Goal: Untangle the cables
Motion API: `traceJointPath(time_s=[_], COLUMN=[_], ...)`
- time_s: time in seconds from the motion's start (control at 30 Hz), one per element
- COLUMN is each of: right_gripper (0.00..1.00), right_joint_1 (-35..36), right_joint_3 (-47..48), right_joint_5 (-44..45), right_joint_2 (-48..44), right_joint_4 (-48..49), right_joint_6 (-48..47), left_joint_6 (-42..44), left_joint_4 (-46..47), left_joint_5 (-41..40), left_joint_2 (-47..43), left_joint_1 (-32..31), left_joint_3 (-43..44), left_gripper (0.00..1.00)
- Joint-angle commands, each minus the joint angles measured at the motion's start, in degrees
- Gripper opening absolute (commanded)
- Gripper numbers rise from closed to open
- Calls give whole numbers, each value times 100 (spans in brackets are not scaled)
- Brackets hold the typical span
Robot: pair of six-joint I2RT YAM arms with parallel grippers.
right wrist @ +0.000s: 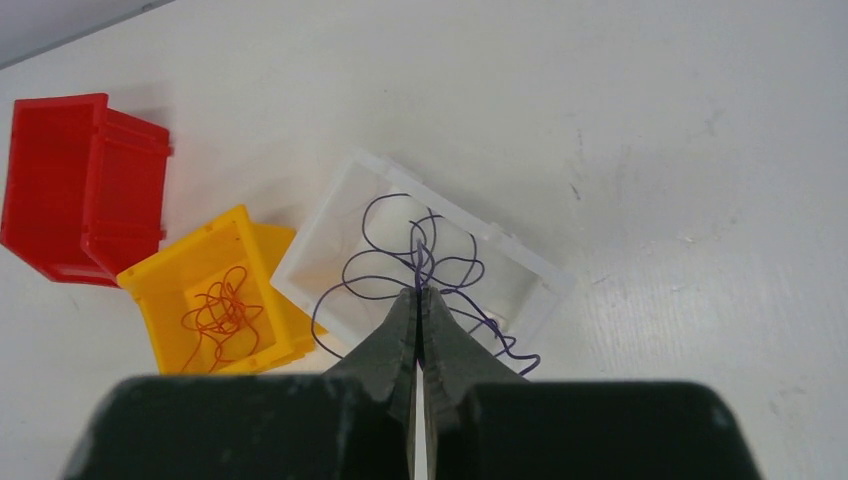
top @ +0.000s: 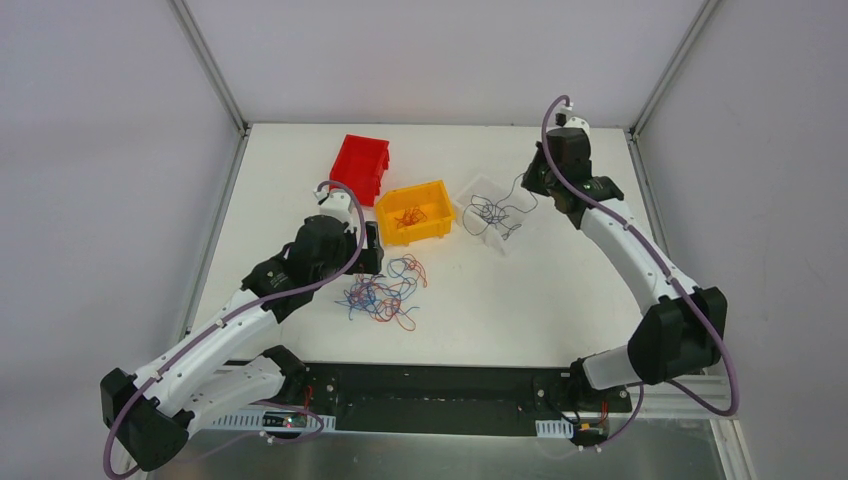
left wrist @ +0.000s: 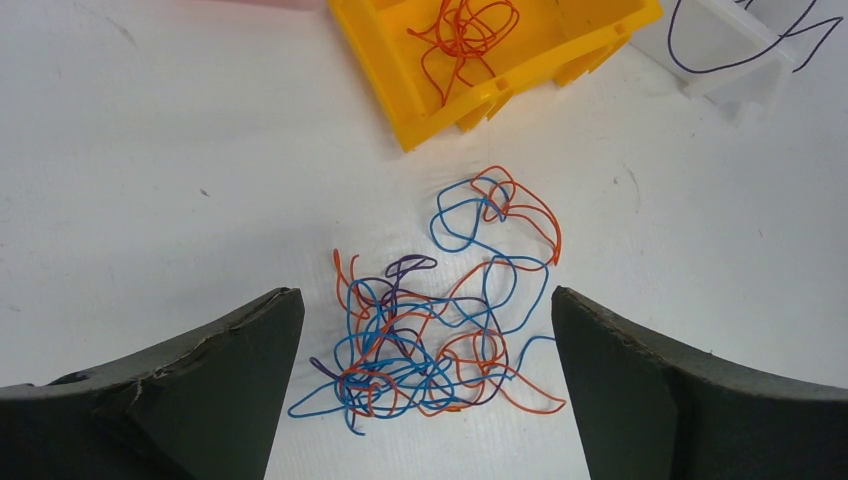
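Right gripper [right wrist: 420, 292]: pinched together on one dark purple cable [right wrist: 418, 250], looped below the tips into the white bin [right wrist: 312, 222], one loop trailing over the bin's near wall. Left of that bin, a yellow bin [right wrist: 150, 320] with orange cables [right wrist: 222, 310] inside; further left, a red bin [right wrist: 70, 180]. Left gripper [left wrist: 425, 295]: spread wide, holding nothing, poised above the mixed tangle [left wrist: 430, 350] of blue, orange and purple cables lying between and just ahead of its fingers. Probably mid-step: dropping a freed dark strand into its bin. Next: lower, release with every loop inside the walls; then take one outlying strand from the tangle, lifting slowly to avoid dragging the knot along.
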Motion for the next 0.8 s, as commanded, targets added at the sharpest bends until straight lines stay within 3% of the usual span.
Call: traceJointPath(time_s=[0.0, 0.23, 0.47, 0.77], right_gripper=[0, 0, 0, 0], right_joint_1=[79, 104, -43, -736], right_joint_3=[67, 559, 483, 105], right_joint_5=[-726, -1096, -253, -261], right_joint_2=[363, 1065, 1270, 510], right_joint_4=[694, 1045, 910, 1141], right_joint_6=[306, 404, 351, 641], left_joint_6=[55, 40, 61, 37], left_joint_4=[28, -51, -128, -120], left_joint_5=[-15, -61, -141, -27], left_joint_2=[-88, -201, -316, -62], left_joint_1=[18, 18, 18, 18], left_joint_3=[203, 194, 165, 311], left_gripper=[99, 99, 99, 99])
